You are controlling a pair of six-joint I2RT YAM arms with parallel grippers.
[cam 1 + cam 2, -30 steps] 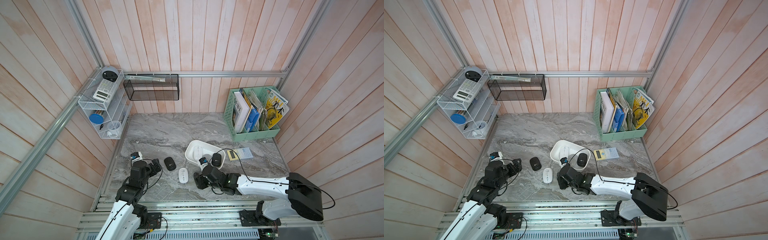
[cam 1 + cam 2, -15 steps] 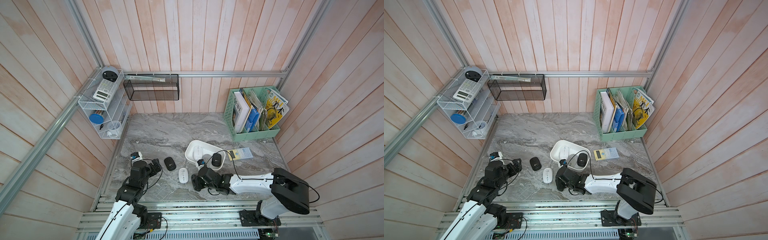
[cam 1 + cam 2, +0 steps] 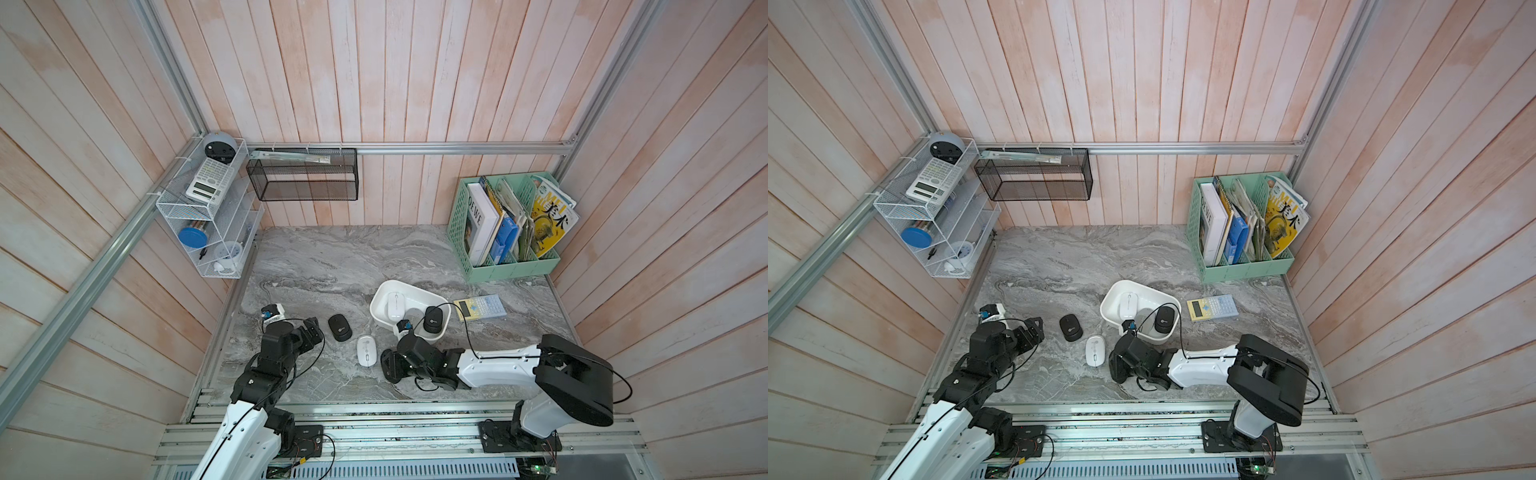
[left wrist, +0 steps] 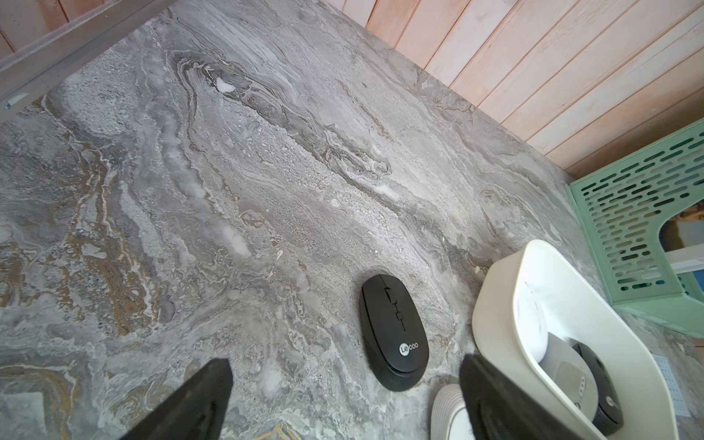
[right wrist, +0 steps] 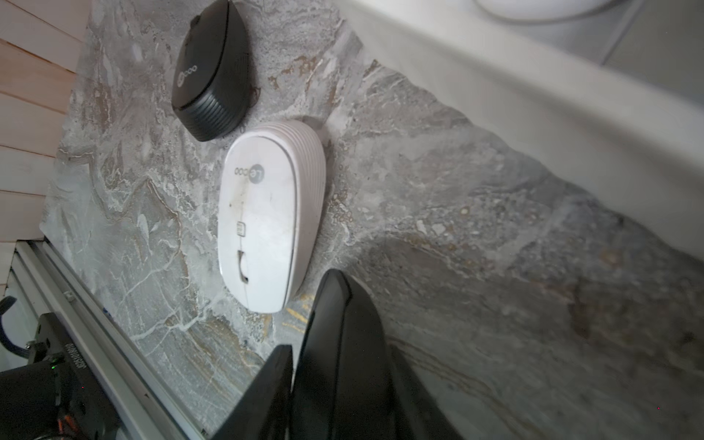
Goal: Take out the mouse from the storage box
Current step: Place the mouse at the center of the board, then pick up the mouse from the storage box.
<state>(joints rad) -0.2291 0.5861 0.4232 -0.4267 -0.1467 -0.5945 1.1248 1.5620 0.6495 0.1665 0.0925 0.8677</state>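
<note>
The white storage box (image 3: pixel 441 300) sits mid-table and holds a white mouse (image 3: pixel 395 305) and a black mouse (image 3: pixel 434 320). Left of the box, a black mouse (image 3: pixel 339 327) and a white mouse (image 3: pixel 365 350) lie on the marble. My right gripper (image 3: pixel 388 365) hangs low just right of that white mouse (image 5: pixel 266 221), off it, below the box wall (image 5: pixel 533 114). Its jaws stand a narrow gap apart with a black mouse between them (image 5: pixel 308 310). My left gripper (image 3: pixel 313 330) is wide open and empty just left of the black mouse (image 4: pixel 394 335).
A yellow and blue calculator (image 3: pixel 480 306) lies right of the box. A mint-green file holder (image 3: pixel 507 266) with books stands at the back right. A black mesh basket (image 3: pixel 303 174) and a white wire shelf (image 3: pixel 203 216) hang on the walls. An aluminium rail (image 3: pixel 374 409) borders the front edge.
The right arm's rear links have swung left toward the middle, while its gripper stays beside the white mouse. The other mice, the box and the left arm have not moved.
</note>
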